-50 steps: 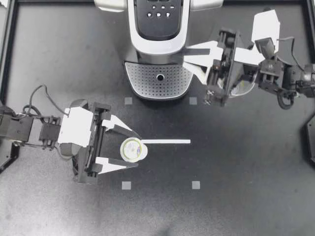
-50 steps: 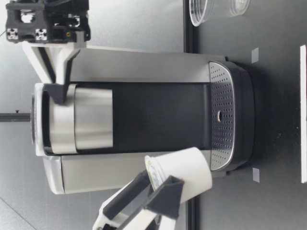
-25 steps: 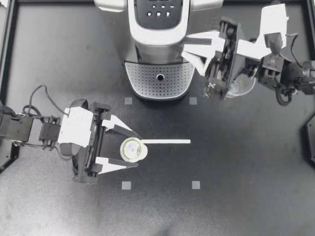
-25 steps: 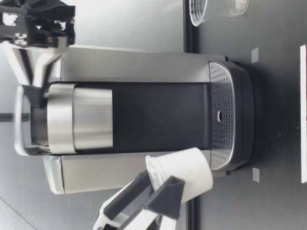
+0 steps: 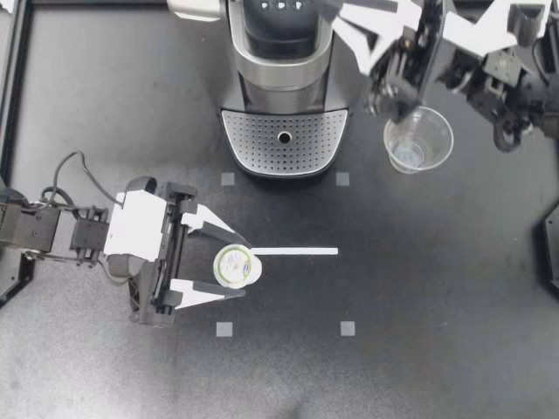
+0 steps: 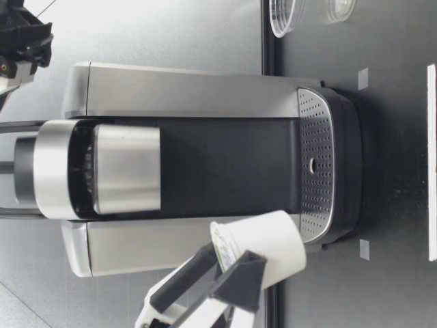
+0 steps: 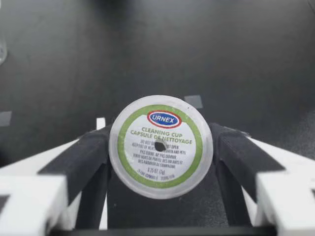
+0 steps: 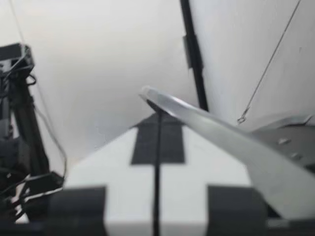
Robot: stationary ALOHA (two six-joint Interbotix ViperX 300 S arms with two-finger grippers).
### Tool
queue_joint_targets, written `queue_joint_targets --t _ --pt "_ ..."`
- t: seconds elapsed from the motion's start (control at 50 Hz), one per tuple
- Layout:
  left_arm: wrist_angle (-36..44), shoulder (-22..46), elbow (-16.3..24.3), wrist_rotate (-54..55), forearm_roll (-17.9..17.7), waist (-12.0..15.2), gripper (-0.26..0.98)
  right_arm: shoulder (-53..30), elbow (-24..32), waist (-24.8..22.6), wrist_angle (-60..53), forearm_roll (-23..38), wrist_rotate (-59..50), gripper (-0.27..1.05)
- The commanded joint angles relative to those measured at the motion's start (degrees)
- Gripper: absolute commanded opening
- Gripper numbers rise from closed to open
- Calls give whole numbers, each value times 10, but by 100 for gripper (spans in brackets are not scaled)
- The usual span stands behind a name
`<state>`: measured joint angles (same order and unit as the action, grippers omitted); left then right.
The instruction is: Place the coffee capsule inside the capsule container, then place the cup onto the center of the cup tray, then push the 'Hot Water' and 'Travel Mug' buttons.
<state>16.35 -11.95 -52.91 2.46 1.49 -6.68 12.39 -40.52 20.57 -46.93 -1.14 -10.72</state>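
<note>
My right gripper [image 5: 342, 16] has gone up and back toward the far edge of the worktop [image 5: 437, 288]. The lid [image 6: 51, 171] of the coffee machine [image 5: 284, 70] has come up with it and now stands open. The clear cup [image 5: 418, 140] used to be half under that arm, and now it shows fully. It stands on the worktop just beside the cup tray [image 5: 284, 140], not on it.

In the right wrist view the gripper's two fingers [image 8: 123, 172] are pressed together, and the machine's silver handle [image 8: 221, 142] lies across their tips.

My left gripper [image 5: 236, 266] has not moved. It holds the coffee capsule [image 5: 236, 266] tight between its two fingers, in front of the machine, by the end of a white tape strip [image 5: 295, 251]. In the left wrist view the capsule's round foil top [image 7: 161, 146] faces the camera.
</note>
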Motion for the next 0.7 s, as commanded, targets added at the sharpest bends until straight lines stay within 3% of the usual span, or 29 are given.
queue_joint_targets --t 0.0,0.36,0.68 --pt "4 -4 8 0 0 -1 54 3 21 26 -7 -2 -2 1" --pt "3 -9 23 -11 0 1 54 -30 58 91 -6 -2 -4 1" --pt "2 -38 76 -120 0 36 54 -33 67 117 -7 -1 -2 1"
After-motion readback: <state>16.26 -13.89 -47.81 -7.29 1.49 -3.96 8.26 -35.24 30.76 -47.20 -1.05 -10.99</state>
